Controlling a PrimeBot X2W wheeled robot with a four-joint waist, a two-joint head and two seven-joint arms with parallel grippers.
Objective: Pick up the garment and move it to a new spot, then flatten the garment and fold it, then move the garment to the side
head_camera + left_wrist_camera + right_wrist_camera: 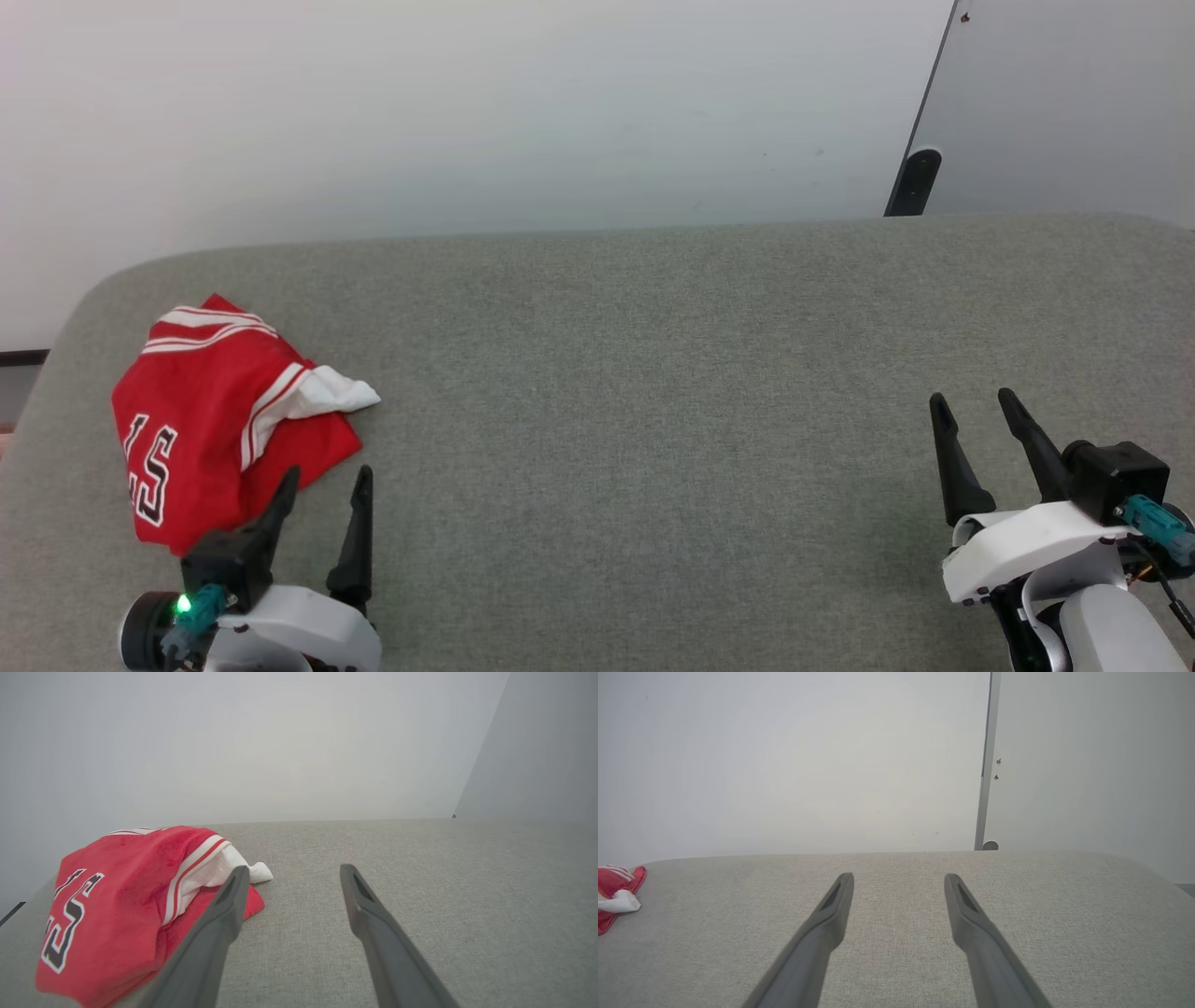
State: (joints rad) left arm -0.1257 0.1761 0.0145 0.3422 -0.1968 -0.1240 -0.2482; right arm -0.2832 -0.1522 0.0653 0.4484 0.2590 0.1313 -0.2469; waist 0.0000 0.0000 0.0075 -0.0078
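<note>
Where the grey fabric-covered tabletop [653,373] curves round at its left end, the garment [205,411] lies in a loose, rumpled heap, red side up. Black, white-outlined lettering shows on its near-left part, striped red-and-white trim runs across the top and middle, and a white sleeve pokes out toward the right. In the left wrist view the garment [117,896] fills the lower left, with the white sleeve tip resting on the fabric surface. Just to the near-right of the heap sits the left gripper [327,471], jaws spread wide and nothing between them. Its left finger crosses in front of the garment's near hem in both the head view and the left wrist view; whether it touches the cloth I cannot tell. From its own camera the left gripper [294,868] frames bare grey fabric. Well apart, at the lower right, the right gripper [971,398] also stands spread wide and empty, hovering over plain tabletop. In its own view the right gripper [899,875] points at the pale wall [467,112], with the garment [616,891] a small red-and-white patch at the far left edge. Behind the far right stands a grey panel [1074,93] with a dark edge strip [915,182].
</note>
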